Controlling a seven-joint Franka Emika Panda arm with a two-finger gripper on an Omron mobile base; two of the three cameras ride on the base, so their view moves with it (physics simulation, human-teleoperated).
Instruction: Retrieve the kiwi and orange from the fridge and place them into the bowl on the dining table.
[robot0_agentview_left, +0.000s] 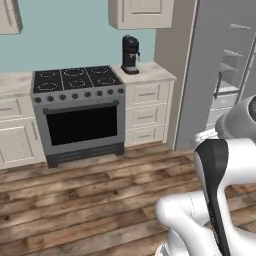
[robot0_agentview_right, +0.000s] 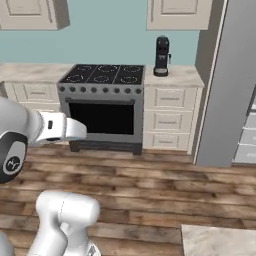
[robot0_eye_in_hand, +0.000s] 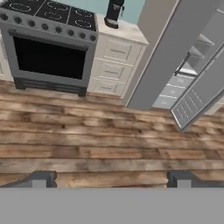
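Observation:
The grey fridge (robot0_agentview_left: 200, 75) stands at the right with a door swung open, and white shelves (robot0_agentview_left: 232, 65) show inside. In the hand view the fridge (robot0_eye_in_hand: 170, 52) is at the upper right, its open door (robot0_eye_in_hand: 199, 98) reaching over the wooden floor. My gripper (robot0_eye_in_hand: 111, 181) is open, its dark fingertips (robot0_eye_in_hand: 40, 179) wide apart over bare floor with nothing between them. A beige marble corner of the dining table (robot0_agentview_right: 215, 240) shows at the lower right of the right base view. The kiwi, the orange and the bowl are out of view.
A grey stove (robot0_agentview_left: 77, 112) with a black oven door stands left of the fridge, between cream drawer cabinets (robot0_agentview_left: 146, 114). A black coffee machine (robot0_agentview_left: 130, 54) sits on the counter. Wooden floor (robot0_agentview_left: 85, 200) stretches between me and the appliances.

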